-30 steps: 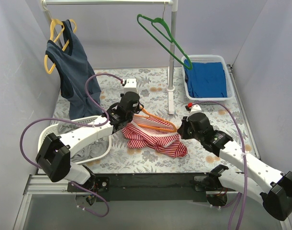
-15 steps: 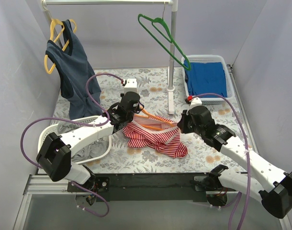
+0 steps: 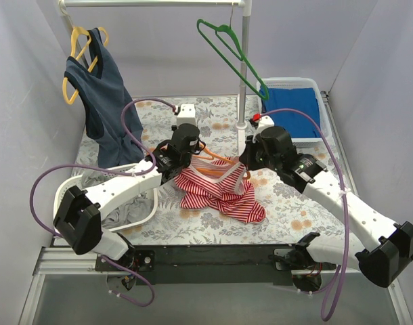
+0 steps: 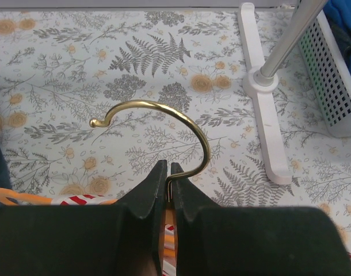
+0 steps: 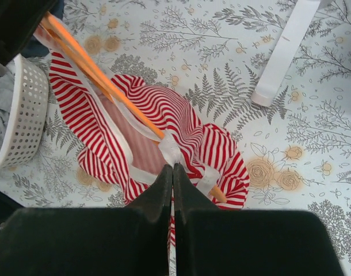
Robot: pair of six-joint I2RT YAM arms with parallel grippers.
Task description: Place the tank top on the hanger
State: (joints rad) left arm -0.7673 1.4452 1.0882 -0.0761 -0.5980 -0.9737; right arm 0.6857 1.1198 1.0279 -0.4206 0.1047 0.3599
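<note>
The red and white striped tank top [image 3: 220,193] hangs bunched over the orange hanger [image 3: 216,161] at mid-table. My left gripper [image 3: 195,150] is shut on the base of the hanger's brass hook [image 4: 164,121], holding the hanger off the table. My right gripper [image 3: 246,162] is shut on the tank top's pale trim [image 5: 171,150], lifting it where it crosses the hanger's orange bar [image 5: 100,80]. The striped cloth [image 5: 83,126] drapes on both sides of that bar. The hanger's far end pokes out past the pale trim.
A rack pole [image 3: 243,74] stands on a white base [image 4: 262,92] behind the work. A green hanger [image 3: 227,44] and a navy top on a yellow hanger [image 3: 98,88] hang from the rail. A white bin of blue cloth [image 3: 292,108] is back right, a white basket [image 3: 71,186] left.
My right gripper has risen and moved back-left, pulling the tank top's trim up along the hanger. The left gripper has lifted the hanger slightly.
</note>
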